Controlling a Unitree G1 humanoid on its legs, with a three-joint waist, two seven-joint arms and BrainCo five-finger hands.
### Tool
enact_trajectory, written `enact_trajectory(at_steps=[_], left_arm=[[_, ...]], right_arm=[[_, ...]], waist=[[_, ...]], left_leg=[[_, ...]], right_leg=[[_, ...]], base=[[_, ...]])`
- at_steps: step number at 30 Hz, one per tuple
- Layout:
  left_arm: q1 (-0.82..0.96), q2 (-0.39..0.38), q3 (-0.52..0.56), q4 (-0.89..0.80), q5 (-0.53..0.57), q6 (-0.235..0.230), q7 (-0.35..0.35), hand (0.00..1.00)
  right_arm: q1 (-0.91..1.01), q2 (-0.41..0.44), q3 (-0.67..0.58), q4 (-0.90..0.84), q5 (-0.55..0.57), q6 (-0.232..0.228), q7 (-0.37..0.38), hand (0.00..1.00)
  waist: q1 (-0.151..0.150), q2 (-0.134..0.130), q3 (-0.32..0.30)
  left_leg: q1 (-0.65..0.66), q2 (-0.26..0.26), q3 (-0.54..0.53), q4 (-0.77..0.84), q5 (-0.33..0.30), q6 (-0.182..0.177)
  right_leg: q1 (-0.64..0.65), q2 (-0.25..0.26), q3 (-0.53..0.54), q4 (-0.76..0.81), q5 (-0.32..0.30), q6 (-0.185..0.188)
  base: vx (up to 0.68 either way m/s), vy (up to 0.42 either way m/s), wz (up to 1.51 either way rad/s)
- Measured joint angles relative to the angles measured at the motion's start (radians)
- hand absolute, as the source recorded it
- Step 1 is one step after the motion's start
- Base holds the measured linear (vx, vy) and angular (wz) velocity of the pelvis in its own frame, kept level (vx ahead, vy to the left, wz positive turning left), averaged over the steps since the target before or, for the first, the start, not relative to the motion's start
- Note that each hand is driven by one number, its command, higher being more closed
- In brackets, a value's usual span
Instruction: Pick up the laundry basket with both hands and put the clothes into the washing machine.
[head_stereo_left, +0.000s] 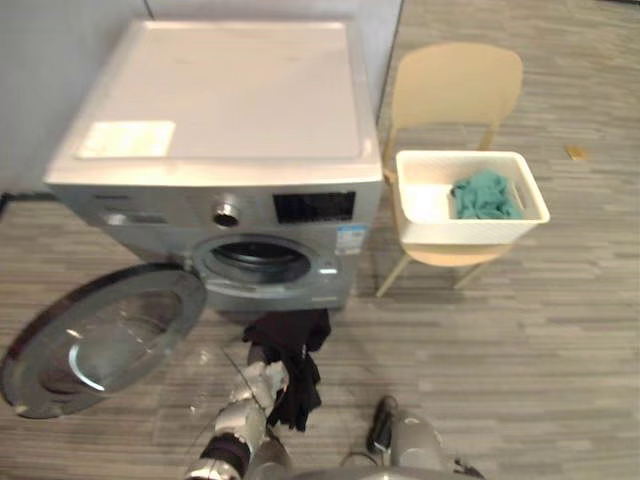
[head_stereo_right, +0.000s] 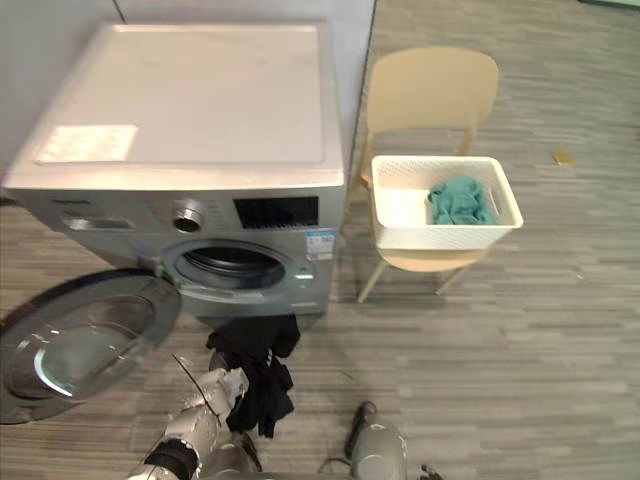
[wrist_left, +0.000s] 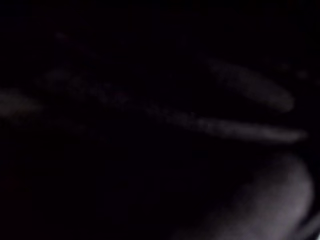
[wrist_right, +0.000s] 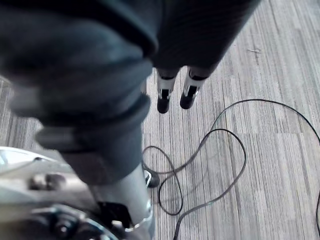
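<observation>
My left hand (head_stereo_left: 258, 385) is low in front of the washing machine (head_stereo_left: 230, 130), its fingers curled into a black garment (head_stereo_left: 292, 345) that hangs bunched around it just below the open drum (head_stereo_left: 262, 262). The left wrist view is dark with that cloth against it. The white laundry basket (head_stereo_left: 428, 228) stands on a beige chair (head_stereo_left: 457, 85) to the right of the machine, with a teal garment (head_stereo_left: 485, 194) inside. My right hand (wrist_right: 170, 95) hangs down at my side over the floor, fingers straight and holding nothing.
The machine's round door (head_stereo_left: 100, 335) is swung wide open to the left, low over the wooden floor. A small tan object (head_stereo_left: 576, 152) lies on the floor at the far right. Open floor stretches in front of the chair.
</observation>
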Motion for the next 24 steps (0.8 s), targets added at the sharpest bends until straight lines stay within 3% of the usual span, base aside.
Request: enact_trajectory(at_steps=[1, 3, 4, 6, 7, 8, 10, 11, 13, 14, 16, 19, 24], left_arm=[[-0.033, 0.001, 0.047, 0.0, -0.036, -0.011, 0.035, 1.0], [-0.099, 0.006, 0.094, 0.001, -0.074, -0.024, 0.072, 1.0], [-0.16, 0.015, 0.116, 0.005, -0.104, -0.041, 0.102, 1.0], [-0.25, 0.023, 0.167, 0.028, -0.136, -0.072, 0.137, 1.0], [-0.304, 0.028, 0.203, 0.04, -0.156, -0.086, 0.157, 1.0], [-0.369, 0.039, 0.247, 0.047, -0.18, -0.101, 0.184, 1.0], [-0.428, 0.051, 0.304, 0.047, -0.217, -0.127, 0.213, 1.0], [-0.48, 0.063, 0.334, 0.032, -0.243, -0.151, 0.232, 1.0], [-0.526, 0.063, 0.35, -0.028, -0.265, -0.177, 0.247, 1.0], [-0.562, 0.056, 0.362, -0.069, -0.275, -0.185, 0.255, 1.0], [-0.619, 0.042, 0.38, -0.123, -0.285, -0.19, 0.269, 1.0], [-0.659, 0.035, 0.41, -0.207, -0.306, -0.192, 0.29, 1.0], [-0.761, 0.055, 0.435, -0.263, -0.32, -0.2, 0.329, 1.0]], right_arm=[[-0.027, -0.015, 0.062, -0.046, -0.016, -0.001, -0.023, 0.0], [-0.037, -0.025, 0.109, -0.108, -0.033, -0.002, -0.041, 0.0], [-0.039, -0.02, 0.113, -0.142, -0.037, -0.003, -0.061, 0.0], [-0.048, -0.033, 0.112, -0.178, -0.036, -0.005, -0.066, 0.0], [-0.066, -0.024, 0.113, -0.188, -0.036, -0.005, -0.07, 0.0], [-0.09, -0.021, 0.115, -0.192, -0.032, -0.005, -0.08, 0.0], [-0.125, -0.02, 0.106, -0.259, -0.015, -0.005, -0.133, 0.0], [-0.168, -0.012, 0.095, -0.377, -0.009, -0.008, -0.191, 0.0], [-0.218, -0.021, 0.086, -0.541, 0.017, -0.029, -0.221, 0.0], [-0.254, -0.001, 0.096, -0.653, 0.023, -0.058, -0.228, 0.0], [-0.283, 0.054, 0.119, -0.78, 0.031, -0.097, -0.236, 0.0], [-0.293, 0.158, 0.204, -0.852, 0.062, -0.124, -0.231, 0.0], [-0.267, 0.167, 0.223, -0.943, 0.113, -0.142, -0.218, 0.0]], waist=[[-0.006, -0.011, 0.051], [-0.017, -0.034, 0.113], [-0.019, -0.058, 0.131], [-0.018, -0.067, 0.14], [-0.028, -0.092, 0.157], [-0.024, -0.111, 0.179], [-0.029, -0.111, 0.206], [-0.028, -0.108, 0.231], [-0.024, -0.094, 0.246], [-0.024, -0.083, 0.263], [-0.023, -0.085, 0.268], [-0.013, -0.083, 0.271], [-0.004, -0.074, 0.281]], left_leg=[[-0.051, 0.052, -0.04, 0.113, 0.001, 0.002], [-0.139, 0.067, -0.122, 0.215, 0.001, 0.021], [-0.203, 0.035, -0.14, 0.212, -0.006, 0.033], [-0.249, -0.009, -0.099, 0.108, -0.007, 0.036], [-0.267, -0.024, -0.081, 0.09, -0.004, 0.017], [-0.297, -0.039, -0.071, 0.095, 0.001, 0.02], [-0.352, -0.03, -0.073, 0.15, -0.003, 0.027], [-0.414, -0.012, -0.074, 0.223, -0.014, 0.037], [-0.507, 0.028, -0.086, 0.324, -0.058, 0.047], [-0.567, 0.049, -0.107, 0.385, -0.105, 0.048], [-0.675, 0.057, -0.134, 0.486, -0.142, 0.055], [-0.832, 0.091, -0.185, 0.642, -0.196, 0.057], [-1.019, 0.108, -0.261, 0.802, -0.24, 0.062]], right_leg=[[-0.012, 0.028, 0.016, 0.023, -0.011, -0.017], [-0.034, 0.032, 0.024, 0.049, -0.024, -0.038], [-0.083, 0.013, 0.031, 0.061, -0.023, -0.049], [-0.176, 0.006, 0.05, 0.092, -0.009, -0.033], [-0.221, -0.007, 0.064, 0.116, -0.006, -0.028], [-0.265, -0.02, 0.079, 0.129, 0.005, -0.024], [-0.311, -0.021, 0.09, 0.144, 0.014, -0.028], [-0.367, -0.027, 0.11, 0.188, 0.014, -0.028], [-0.45, -0.028, 0.118, 0.257, -0.004, -0.032], [-0.508, -0.031, 0.119, 0.327, -0.027, -0.036], [-0.62, -0.06, 0.132, 0.448, -0.075, -0.038], [-0.768, -0.082, 0.154, 0.607, -0.133, -0.047], [-0.924, -0.11, 0.162, 0.764, -0.178, -0.058]], base=[[-0.08, -0.252, -0.71], [-0.09, -0.065, -0.26], [-0.13, -0.001, -0.12], [-0.08, 0.053, -0.19], [-0.03, 0.059, -0.18], [-0.03, 0.053, -0.09], [-0.05, 0.057, -0.22], [-0.07, 0.077, -0.26], [-0.15, 0.108, -0.32], [-0.18, 0.096, -0.23], [-0.12, -0.003, 0.05], [-0.11, -0.057, -0.05], [-0.05, -0.04, -0.02]])
